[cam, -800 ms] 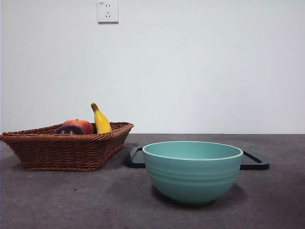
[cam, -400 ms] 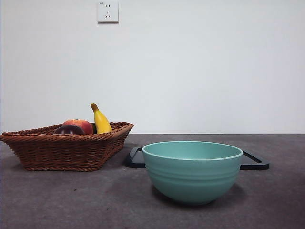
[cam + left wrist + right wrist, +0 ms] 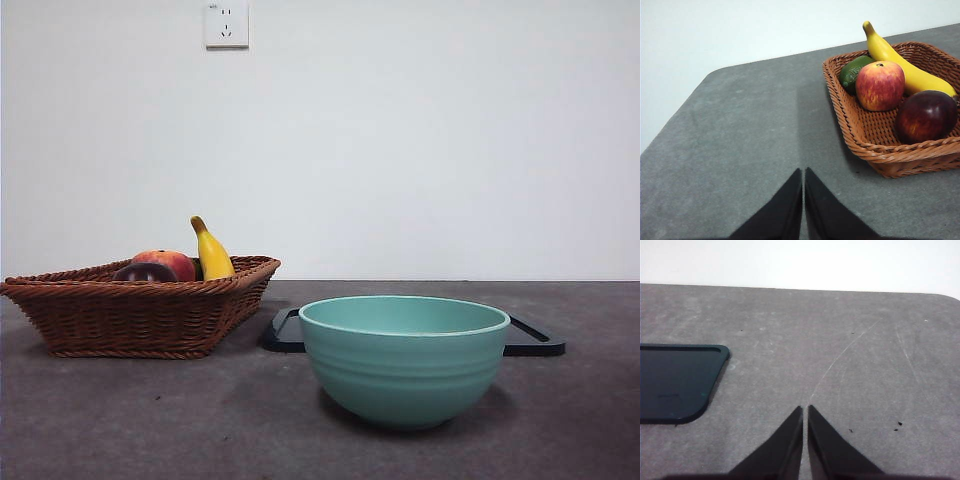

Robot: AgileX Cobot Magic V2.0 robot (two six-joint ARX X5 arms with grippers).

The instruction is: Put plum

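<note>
While the plum [image 3: 926, 116] sits in the basket [image 3: 875, 150] beside the peach [image 3: 880, 85], we hold our left gripper [image 3: 803, 172] closed over the counter [image 3: 740, 140], probably poised to reach; our right gripper [image 3: 805, 410], also closed, waits near the tray [image 3: 675, 382].

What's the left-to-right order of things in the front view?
Wicker basket with plum, peach-like fruit and banana in that order → black tray → teal bowl, which hides the tray's middle. No hand shows in this view.
</note>
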